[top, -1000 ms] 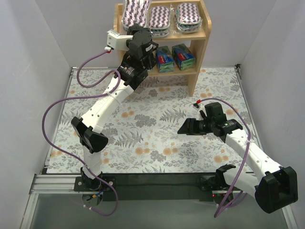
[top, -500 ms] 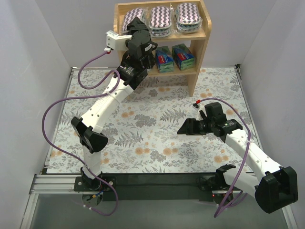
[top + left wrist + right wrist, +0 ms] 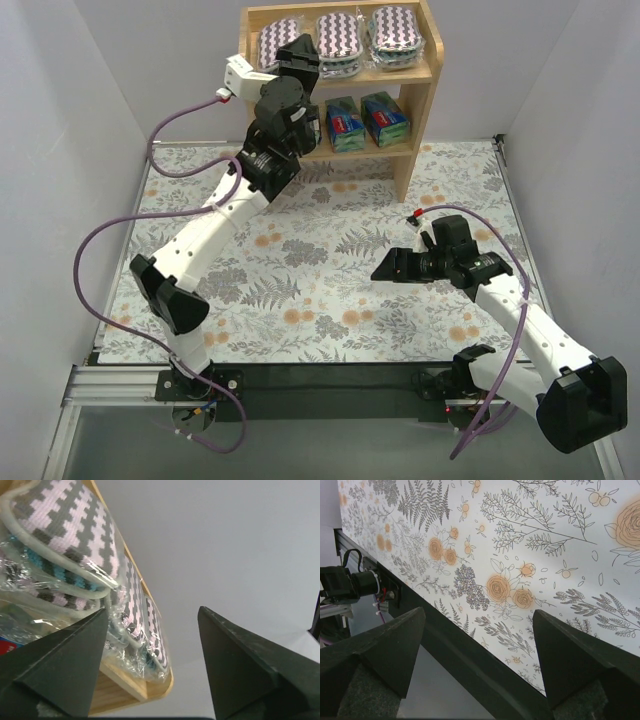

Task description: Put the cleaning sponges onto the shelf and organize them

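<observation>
Our left fingers stand apart with nothing between them; the grey wall, some of the striped pads and the shelf's end show in the gap. Just beside them, toward 9 o'clock in the wrist view, the wrapped striped pads lie in a row on the pale wood of the shelf.

From above, these fingers are at the 9 o'clock end of the top tier, over the left pad — we cannot tell whether they touch its wrap. The middle pad and the right pad lie next to it inside the low rim, all three side by side. On the lower tier two printed packs stand side by side toward the 3 o'clock side. The left arm covers the rest of that tier. The shelf stands at the 12 o'clock edge of the floral tabletop.

Our right fingers are spread as well and hold nothing. They hang over the tabletop, around 4 o'clock from its middle, pointing toward 9 o'clock — well apart from the shelf and from every sponge.
</observation>
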Controlling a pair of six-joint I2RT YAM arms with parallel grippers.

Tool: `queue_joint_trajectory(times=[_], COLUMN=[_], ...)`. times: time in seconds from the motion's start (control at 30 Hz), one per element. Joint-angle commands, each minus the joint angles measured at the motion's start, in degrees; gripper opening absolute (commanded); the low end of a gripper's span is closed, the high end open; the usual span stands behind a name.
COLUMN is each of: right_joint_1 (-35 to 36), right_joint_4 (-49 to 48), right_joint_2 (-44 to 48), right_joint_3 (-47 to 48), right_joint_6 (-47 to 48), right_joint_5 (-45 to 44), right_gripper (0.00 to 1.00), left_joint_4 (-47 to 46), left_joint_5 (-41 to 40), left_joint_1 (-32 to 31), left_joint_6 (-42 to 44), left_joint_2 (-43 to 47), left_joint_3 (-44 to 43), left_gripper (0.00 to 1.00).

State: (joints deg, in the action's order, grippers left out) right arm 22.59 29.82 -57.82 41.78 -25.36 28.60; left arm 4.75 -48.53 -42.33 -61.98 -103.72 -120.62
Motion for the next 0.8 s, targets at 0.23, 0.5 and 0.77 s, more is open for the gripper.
queue_joint_trajectory(times=[0.23, 0.5, 0.77], right_joint_1=[0.3, 0.3, 0.3], right_joint_4=[-1.4, -1.4, -1.3], right_joint_2=[0.7, 0.8, 1.4], right_joint_3=[3.9, 5.9, 8.2], right_joint_6=[0.2, -0.6, -2.6], right_joint_5=[-0.6, -1.6, -1.2], right_gripper=[0.93, 0.99, 0.96], left_joint_4=[-8.5, -2.1, 4.6], left_joint_5=[8.2, 20.8, 30.6], left_joint_1=[-0.6, -0.6, 1.4], left_joint_6=[23.7, 25.6, 27.7], left_joint_2=[22.5, 35.4, 36.3], left_joint_3=[15.6, 30.6, 33.6], left_gripper=[0.86, 0.91, 0.20])
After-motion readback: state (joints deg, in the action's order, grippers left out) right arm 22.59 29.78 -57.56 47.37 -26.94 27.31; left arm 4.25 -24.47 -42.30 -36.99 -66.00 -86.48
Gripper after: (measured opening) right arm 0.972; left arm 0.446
